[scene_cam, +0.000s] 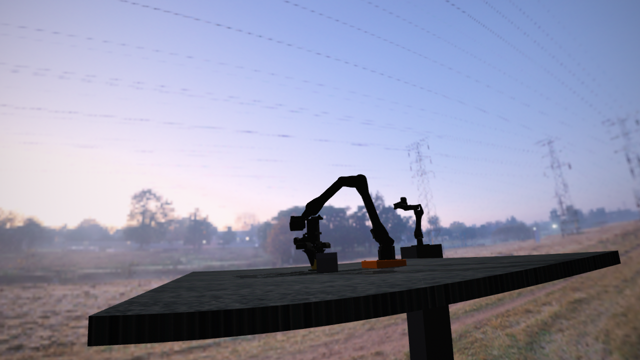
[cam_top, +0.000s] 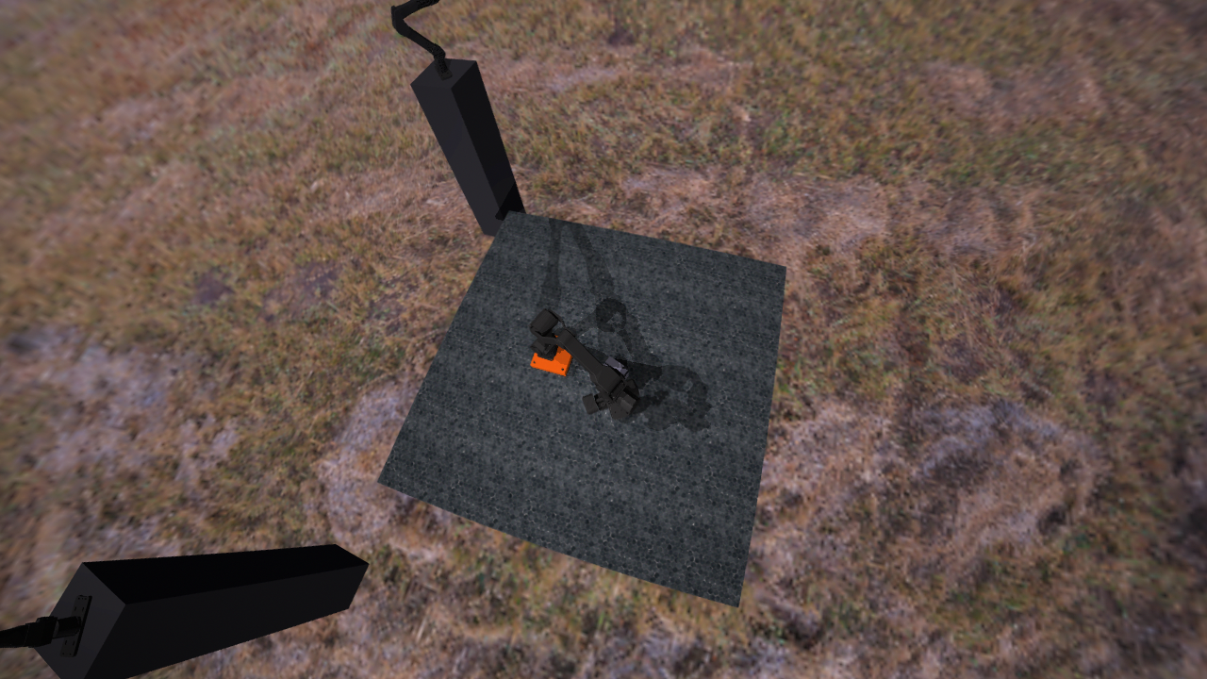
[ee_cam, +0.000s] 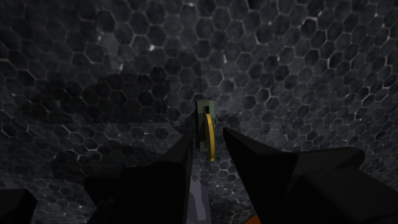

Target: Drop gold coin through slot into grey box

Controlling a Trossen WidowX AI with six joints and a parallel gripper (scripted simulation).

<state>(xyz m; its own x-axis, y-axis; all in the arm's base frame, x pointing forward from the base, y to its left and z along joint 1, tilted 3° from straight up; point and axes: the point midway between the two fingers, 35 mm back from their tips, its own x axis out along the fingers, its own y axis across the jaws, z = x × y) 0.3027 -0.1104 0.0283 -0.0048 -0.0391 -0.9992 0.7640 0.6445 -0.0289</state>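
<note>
The gold coin stands on edge in the dark-green holder, seen from above in the wrist view. My gripper is partly open and points down. Its two dark fingers stand apart on either side of the coin in that view, with a gap on each side. In the exterior view the fingertips are low, close to the coin and behind the grey box. The box's slot cannot be made out. The arm hides the coin and holder in the top view.
My arm's orange base stands on the dark table. The box is close beside the holder, towards the base. Another arm stands on a dark block beyond the table.
</note>
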